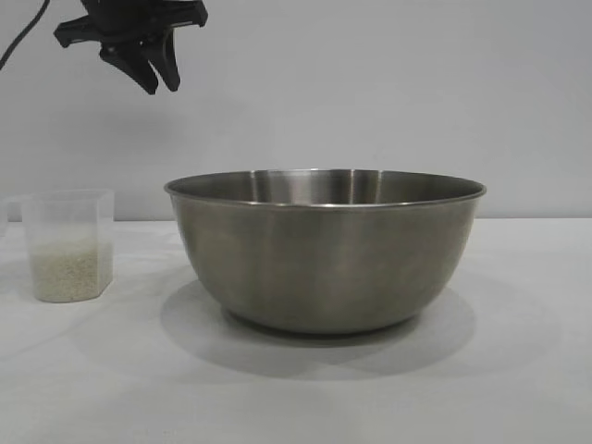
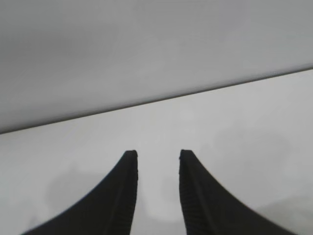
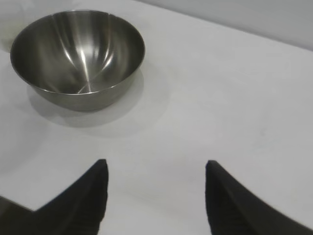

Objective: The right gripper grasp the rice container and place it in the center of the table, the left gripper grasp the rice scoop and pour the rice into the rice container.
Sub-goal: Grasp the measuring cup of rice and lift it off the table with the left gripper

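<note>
Front and centre on the white counter [image 1: 518, 370] sits the empty rice container [image 1: 326, 250]. Left of it, apart, stands the rice scoop [image 1: 68, 244] holding rice [image 1: 67, 268]. Overhead hangs the left tool [image 1: 157, 76], narrowly parted, empty. Right tool [image 3: 155, 169] spreads wide, empty, away from the container.

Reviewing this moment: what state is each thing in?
rice container: upright on the table, empty, ungripped.
rice scoop: upright left of it, partly filled with rice, ungripped.
left gripper: raised above the scoop, fingers apart, holding nothing.
right gripper: away from the container, open, empty.
</note>
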